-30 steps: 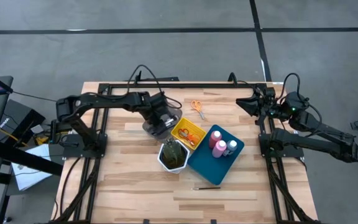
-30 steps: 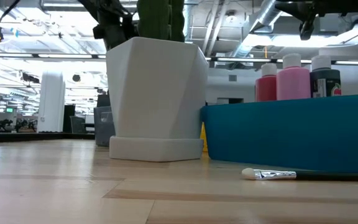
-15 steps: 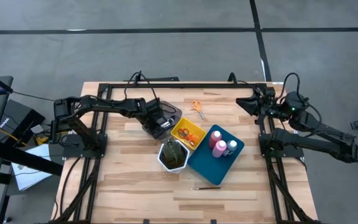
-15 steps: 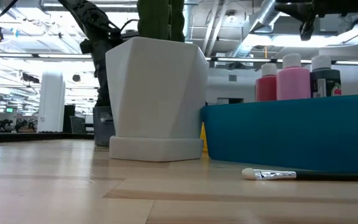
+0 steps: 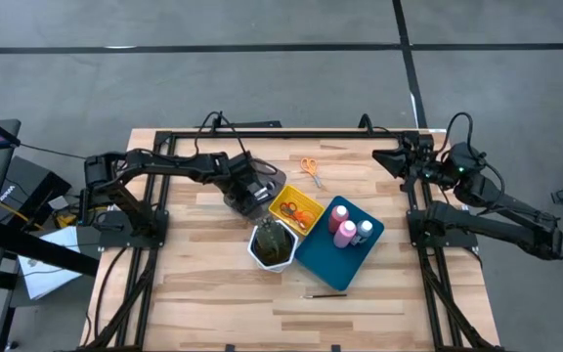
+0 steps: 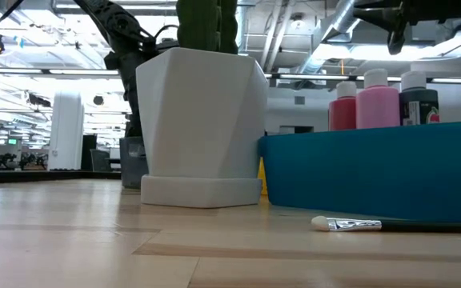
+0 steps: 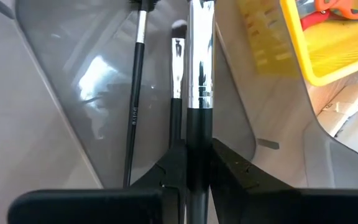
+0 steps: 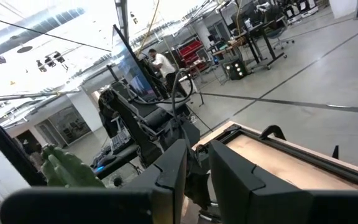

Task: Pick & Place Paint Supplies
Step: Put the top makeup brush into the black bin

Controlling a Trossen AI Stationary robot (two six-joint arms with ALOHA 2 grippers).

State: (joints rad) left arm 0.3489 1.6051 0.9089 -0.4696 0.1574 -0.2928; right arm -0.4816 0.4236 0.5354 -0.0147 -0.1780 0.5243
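Since a second ago the left gripper (image 7: 197,163), fingers clamped on a thin black silver-ferruled brush (image 7: 199,93), has lowered into the grey plastic tray (image 7: 61,124) at frame centre-left, so release looks near; the right gripper's (image 8: 194,165) fingers sit nearly together, idle.

— What do the two arms look like from above?

— Both are dark, nearly black, built of jointed tube sections. The left arm (image 5: 169,163) and the right arm (image 5: 497,210) each sit on a black frame of thin bars, with loose black cables looping off behind them.

— Any lights or marks?

— A small green light glows on the right arm near its wrist. The left hand (image 7: 194,165) has two matte black, wedge-shaped fingers.
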